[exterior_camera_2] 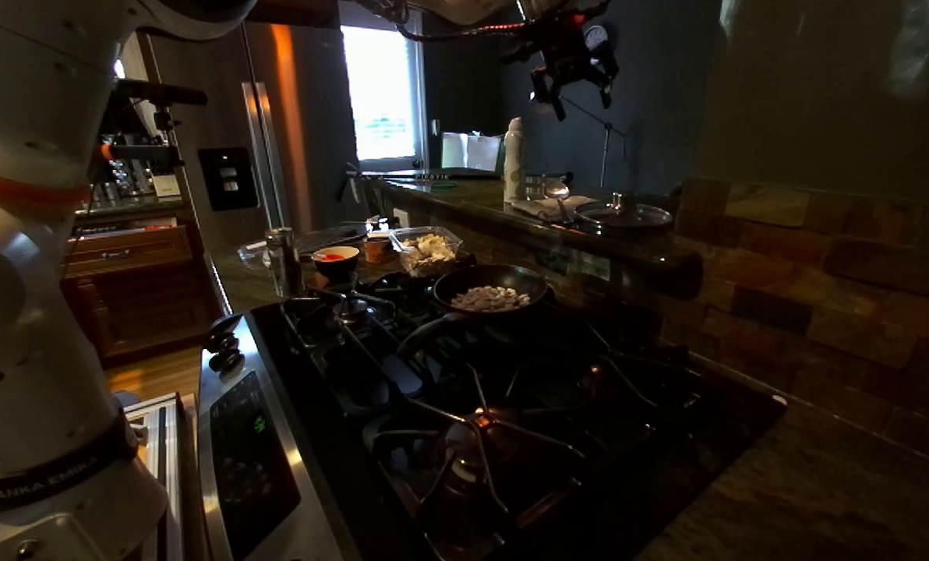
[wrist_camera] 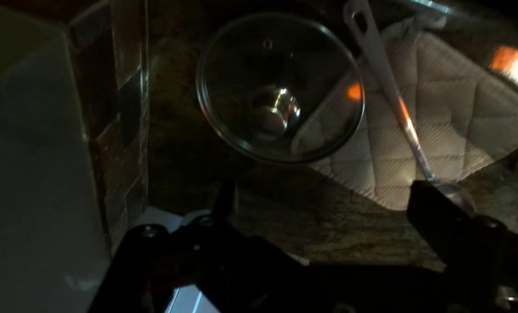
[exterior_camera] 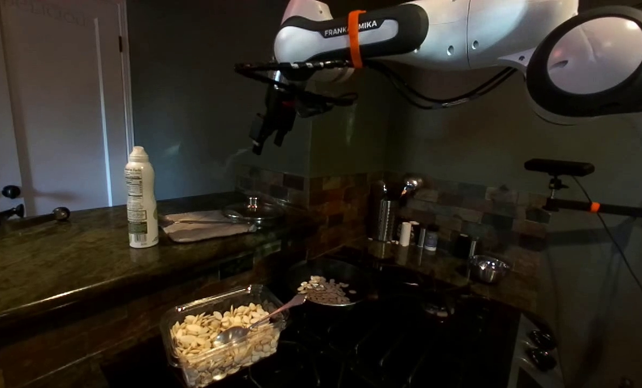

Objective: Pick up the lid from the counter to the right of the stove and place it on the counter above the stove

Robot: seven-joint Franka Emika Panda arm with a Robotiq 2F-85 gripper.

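A round clear glass lid with a metal rim and shiny knob lies on the raised dark stone counter (exterior_camera: 57, 264) behind the stove (exterior_camera: 407, 345). The lid shows in both exterior views (exterior_camera: 267, 212) (exterior_camera_2: 636, 218) and in the wrist view (wrist_camera: 250, 65). Its edge overlaps a pale quilted cloth (wrist_camera: 441, 91). My gripper is open and empty, well above the raised counter, in both exterior views (exterior_camera: 267, 145) (exterior_camera_2: 584, 109). In the wrist view its spread fingers (wrist_camera: 324, 191) have bare counter between them, and the lid lies beyond them, untouched.
A spoon (wrist_camera: 387, 74) lies on the cloth. A tall white bottle (exterior_camera: 140, 199) stands beside it. A tiled wall (wrist_camera: 120, 108) rises close to the lid. A frying pan (exterior_camera_2: 531, 284) with seeds and a clear box (exterior_camera: 224, 339) of seeds stand lower. A metal bowl (exterior_camera: 489, 268) sits beside the stove.
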